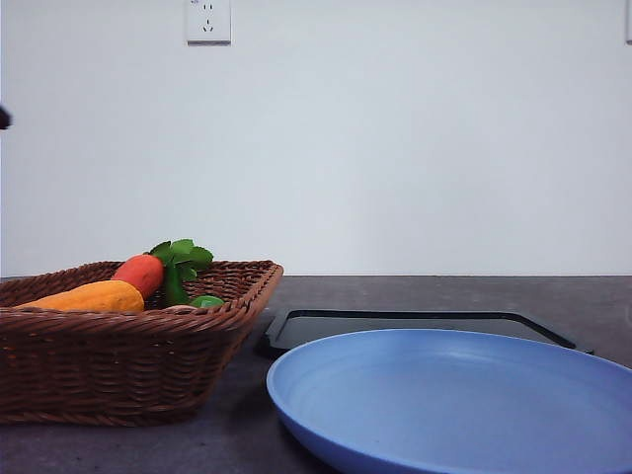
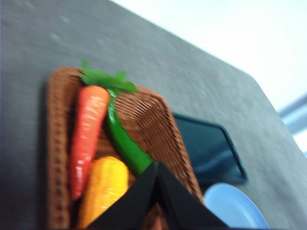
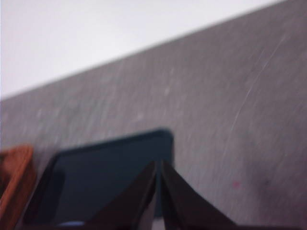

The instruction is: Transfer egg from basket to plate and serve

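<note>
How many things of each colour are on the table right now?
Brown: 1, wicker basket
Orange-red: 1, carrot toy
Yellow-orange: 1, elongated toy
Green: 1, curved pepper-like toy
Black: 1, tray
Light blue: 1, plate
Pinkish: 1, egg
Total: 7

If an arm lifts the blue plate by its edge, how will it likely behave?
The plate looks rigid and moulded, so it probably won't flex. Its smooth rim is low and thin, so jaws gripping one edge may slip under the wide dish's leverage. Pushed, it would likely slide flat on the table, not tip.
</note>
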You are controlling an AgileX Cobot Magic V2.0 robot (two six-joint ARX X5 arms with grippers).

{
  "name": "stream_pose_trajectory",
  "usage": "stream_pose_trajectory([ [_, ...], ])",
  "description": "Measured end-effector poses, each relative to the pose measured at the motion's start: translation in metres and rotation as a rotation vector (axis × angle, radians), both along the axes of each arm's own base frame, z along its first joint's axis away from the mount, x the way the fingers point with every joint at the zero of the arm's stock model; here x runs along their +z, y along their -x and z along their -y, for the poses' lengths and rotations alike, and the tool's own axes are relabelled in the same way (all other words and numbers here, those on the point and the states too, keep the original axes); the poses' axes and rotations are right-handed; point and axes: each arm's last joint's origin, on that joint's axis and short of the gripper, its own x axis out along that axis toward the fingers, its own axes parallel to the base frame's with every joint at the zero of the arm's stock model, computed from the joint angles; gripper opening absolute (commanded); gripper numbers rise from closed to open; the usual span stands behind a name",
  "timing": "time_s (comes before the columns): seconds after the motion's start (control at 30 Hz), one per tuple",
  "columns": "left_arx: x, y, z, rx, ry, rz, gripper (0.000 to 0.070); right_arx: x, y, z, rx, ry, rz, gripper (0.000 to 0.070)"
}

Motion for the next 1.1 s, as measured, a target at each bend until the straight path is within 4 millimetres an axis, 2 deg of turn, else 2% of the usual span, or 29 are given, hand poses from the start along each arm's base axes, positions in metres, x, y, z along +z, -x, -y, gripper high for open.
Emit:
stream_pose_trajectory([
  [0.23,0.012,-0.023,0.021,-0.209,-0.032,-0.171,0.0000,0.003,-0.020,-0.006,0.211,-0.089,-0.230,0.0000],
  [0.4,0.008,-0.032,0.040,-0.331,-0.062,-0.232,0.0015,-0.011,-0.032,-0.009,0.330,-0.168,-0.399,0.0001],
  [0.47,0.004,-0.032,0.045,-0.359,-0.067,-0.254,0.0077,-0.018,-0.034,-0.009,0.343,-0.180,-0.458,0.0049],
  [0.57,0.001,-0.033,0.052,-0.396,-0.073,-0.274,0.0250,-0.027,-0.036,-0.009,0.349,-0.185,-0.557,0.0178],
  [0.67,0.000,-0.032,0.056,-0.414,-0.076,-0.280,0.0323,-0.036,-0.037,-0.011,0.359,-0.186,-0.643,0.0229],
  [0.93,0.000,-0.032,0.057,-0.422,-0.077,-0.276,0.0323,-0.053,-0.051,-0.027,0.439,-0.141,-0.746,0.0228],
  [1.1,0.000,-0.032,0.057,-0.422,-0.077,-0.276,0.0323,-0.072,-0.060,-0.039,0.460,-0.084,-0.822,0.0228],
])
